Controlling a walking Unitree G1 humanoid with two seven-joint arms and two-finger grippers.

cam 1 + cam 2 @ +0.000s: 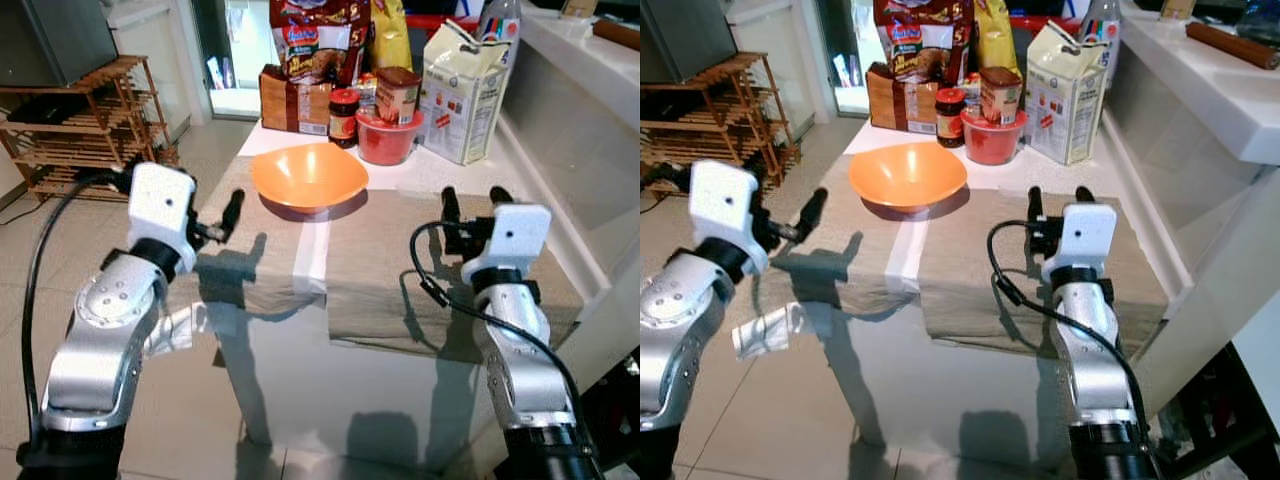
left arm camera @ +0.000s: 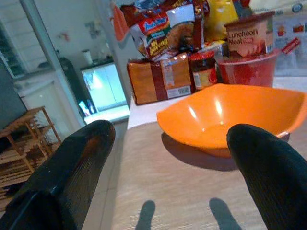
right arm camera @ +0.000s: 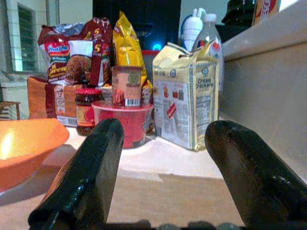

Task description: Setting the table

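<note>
Desk: one, white, two beige placemats laid side by side.
Bowl: one, orange, on the left mat's far edge.
Groceries: crowding the far end.
Left tool: spread open, empty, left of the bowl.
Right tool: spread open, empty, over the right mat.

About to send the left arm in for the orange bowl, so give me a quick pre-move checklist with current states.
1. Left tool open: ok, fingers spread in the left wrist view.
2. Left tool free of load: ok.
3. Orange bowl upright on the placemat and looks empty: ok.
4. Path from left tool to bowl free of objects: ok.
5. Room behind the bowl: not ok, red tub and jar stand close behind its rim.
6. Right tool open, moving over the placemat away from the bowl: ok.
</note>
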